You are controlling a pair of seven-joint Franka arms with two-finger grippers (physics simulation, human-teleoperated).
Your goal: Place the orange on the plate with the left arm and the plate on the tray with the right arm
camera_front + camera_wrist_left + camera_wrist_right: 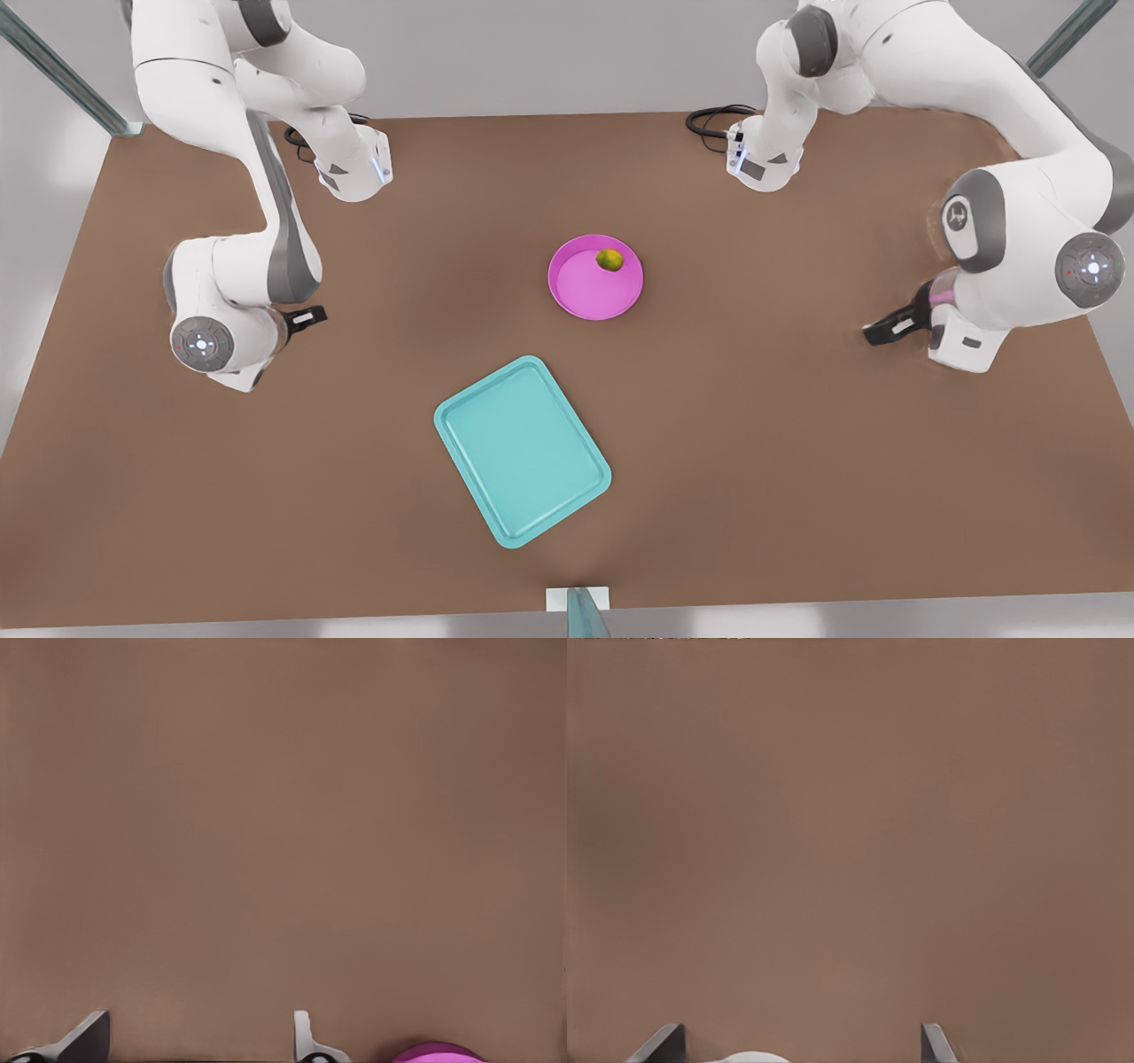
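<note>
The tray (pixel 523 447) lies nearest, the plate (pixel 586 291) carrying the orange (pixel 609 259) just beyond it; my right hand (pixel 802 1041) and left hand (pixel 199 1035) gape wide, empty.

the pink round plate (pixel 595 282) lies flat near the table's centre. the small yellow-green orange (pixel 609 260) sits inside it, off-centre toward about one o'clock. the teal tray (pixel 522 449), rectangular and turned askew, lies apart at the plate's seven o'clock.
</note>
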